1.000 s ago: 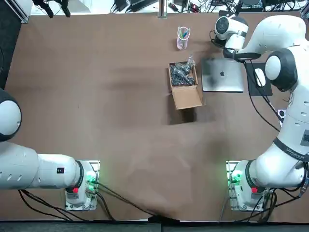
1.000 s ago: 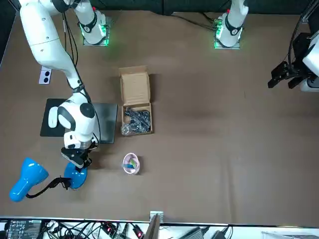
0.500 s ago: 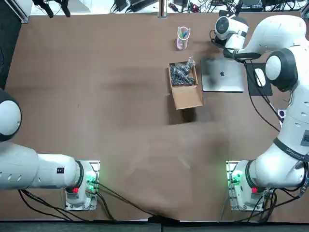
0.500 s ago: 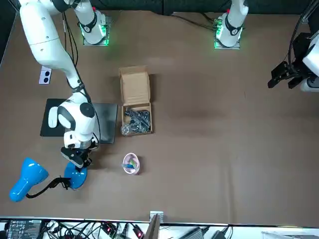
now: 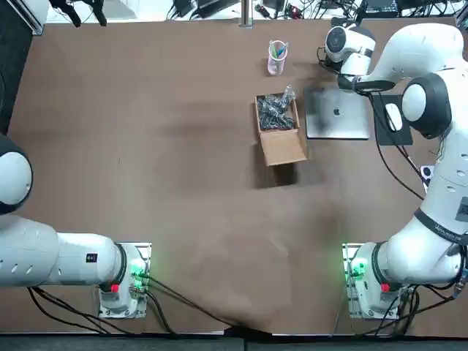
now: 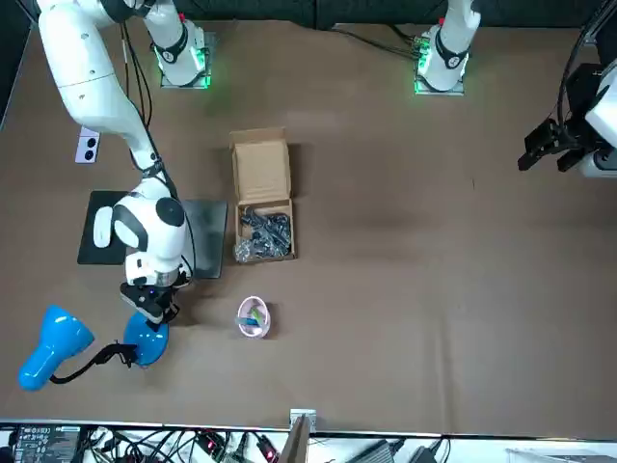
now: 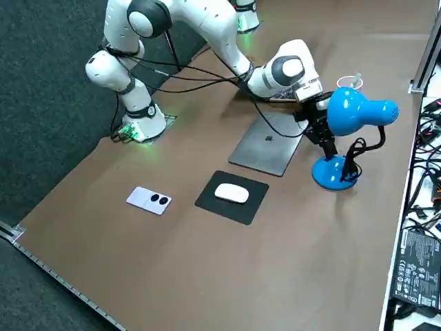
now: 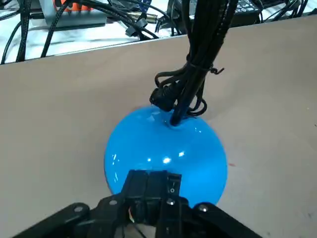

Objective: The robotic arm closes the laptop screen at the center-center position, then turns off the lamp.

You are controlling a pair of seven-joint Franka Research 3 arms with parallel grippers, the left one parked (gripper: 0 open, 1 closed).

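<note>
The silver laptop [image 5: 336, 114] lies shut flat on the table, also seen in the right side view [image 7: 267, 143]. The blue lamp stands beyond it, its round base [image 6: 145, 343] linked by a black gooseneck to its head [image 6: 53, 349]. My right gripper [image 6: 152, 309] hangs right over that base, next to the head [image 7: 358, 110]. In the wrist view the fingers meet, shut, at the black rocker switch [image 8: 151, 186] on the blue base [image 8: 198, 153]. The arm hides the lamp in the top view.
An open cardboard box [image 5: 278, 129] of dark parts sits left of the laptop, with a pink pen cup [image 5: 276, 57] behind it. A white mouse [image 7: 231, 194] rests on a black pad, a white two-button switch box [image 7: 149, 200] nearby. Cables crowd the far edge.
My right wrist has crept slightly back from the far edge over the lamp base. Laptop, lamp and box have not moved.
</note>
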